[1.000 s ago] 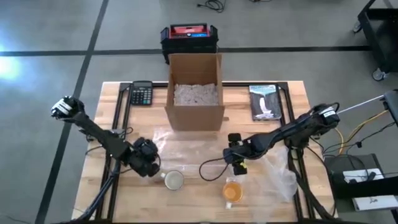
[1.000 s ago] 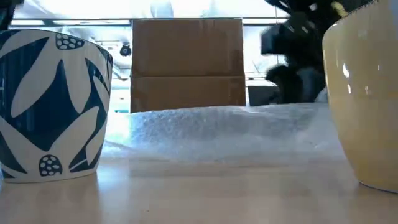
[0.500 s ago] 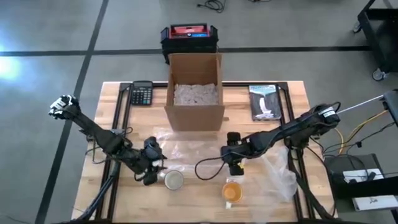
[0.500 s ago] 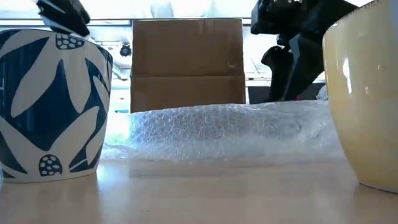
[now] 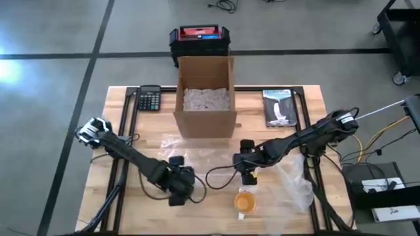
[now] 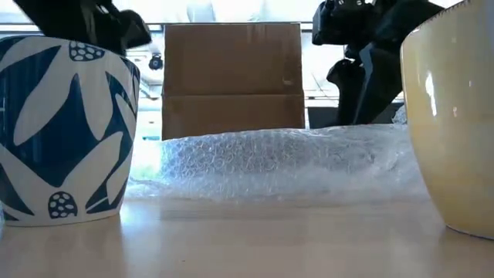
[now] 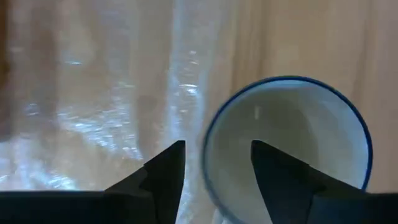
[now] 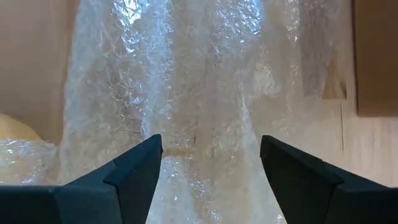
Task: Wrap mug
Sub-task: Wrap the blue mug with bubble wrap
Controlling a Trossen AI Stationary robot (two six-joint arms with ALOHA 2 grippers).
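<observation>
The left gripper (image 5: 180,188) has swung in over the blue-and-white mug (image 7: 289,146) at six o'clock on the surface, fingers spread astride its rim. The right gripper (image 5: 248,172), fingers spread, hovers over the bubble wrap (image 8: 186,93). Close off-center and that mug could tip.

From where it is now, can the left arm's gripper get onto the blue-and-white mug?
Probably yes. The left gripper hangs open directly over the blue-and-white mug, one finger lined up outside the rim and one inside. Nothing sits between them; the bubble wrap lies to the side.
</observation>
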